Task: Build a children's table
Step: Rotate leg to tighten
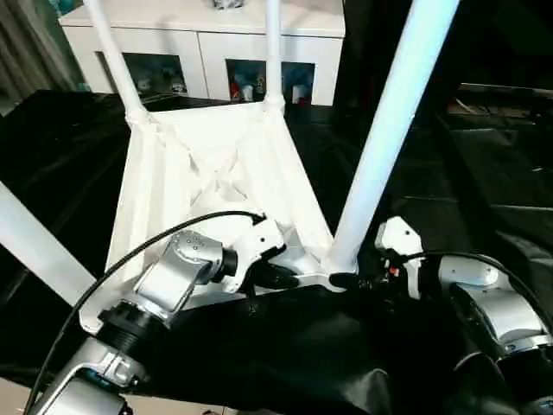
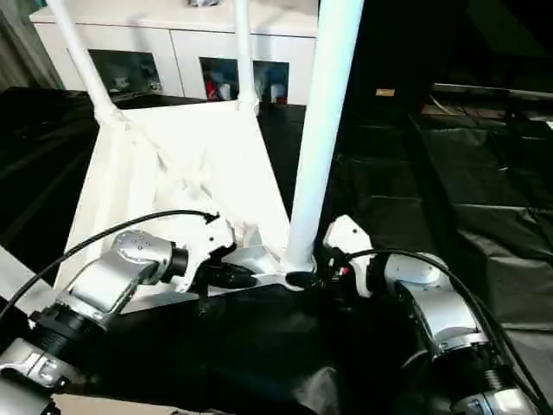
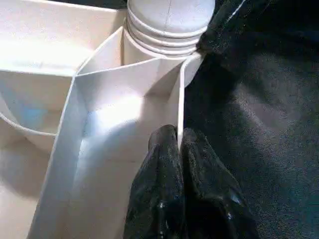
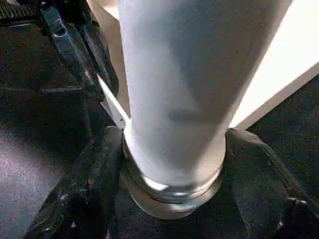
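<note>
The children's table's white tabletop (image 1: 225,164) lies upside down on black cloth, ribbed underside up. Its legs stand in the corner sockets: two at the far corners (image 1: 112,52) (image 1: 273,47), one at the near left (image 1: 34,246), and a thick-looking one at the near right (image 1: 380,147). My left gripper (image 3: 178,137) is shut on the thin front rim, close beside the near right socket (image 3: 164,35). My right gripper (image 4: 174,137) hugs the base of the near right leg (image 4: 174,89), with one black finger (image 4: 89,189) pressed on each side just above the socket.
A white cabinet (image 1: 207,43) with glass doors stands behind the table. Wrinkled black cloth (image 1: 484,173) covers the whole work surface. A black cable (image 1: 130,251) arcs over my left forearm.
</note>
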